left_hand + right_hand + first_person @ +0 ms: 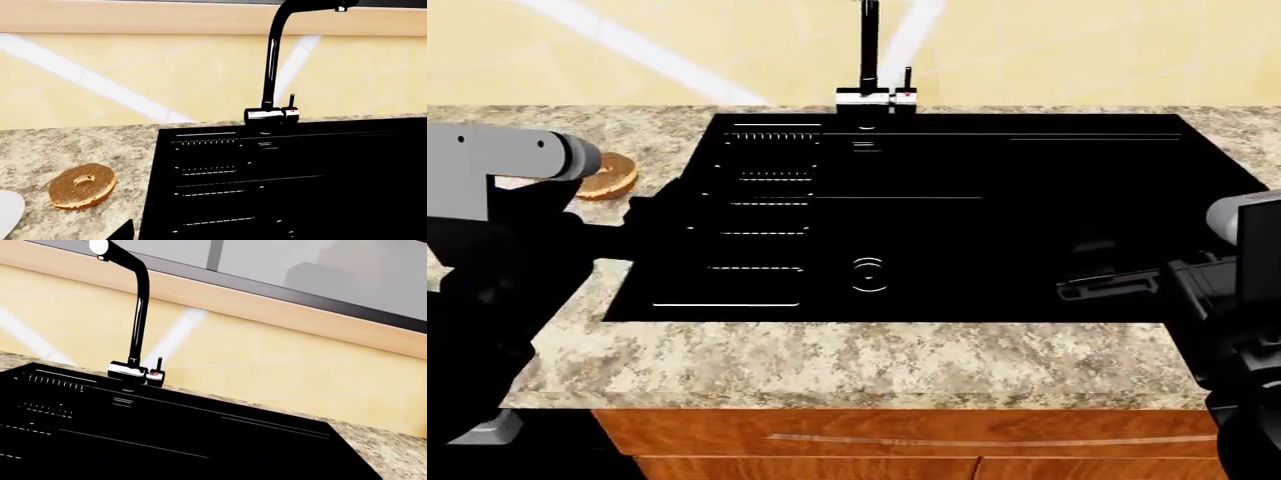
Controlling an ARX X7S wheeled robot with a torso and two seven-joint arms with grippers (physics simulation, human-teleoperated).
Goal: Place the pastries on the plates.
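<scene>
Cabinet front (894,445): warm brown wood under the worktop's front edge, nearest in the head view.
Worktop (868,365): speckled granite, running from the front edge back to the wall.
Left arm (494,230): grey and black, over the worktop's left end, in front of the doughnut.
Left jaws: only a dark tip shows at the edge of the left wrist view; I cannot tell how far apart they stand or whether they hold anything.
Right arm (1228,300): grey and black, over the sink's right part near the worktop's right end.
Right jaws: a dark shape against the black basin in the head view; their opening cannot be told, and the right wrist view does not show them.
Sink (961,220): black, set into the middle of the worktop, with a ribbed drainer on its left side and a round drain towards the front.
White plate (8,210): only a pale rim shows in the left wrist view, on the worktop just beside the doughnut and apart from it.
Larger doughnut (82,185): golden-brown ring with a speckled top, flat on the worktop left of the sink, towards the rear left corner, not on a plate; in the head view it is half hidden behind the left arm.
Tap (272,65): tall black spout on a chrome base at the sink's rear edge, centre.
Wall (287,365): pale yellow tiles behind the worktop's rear edge.
</scene>
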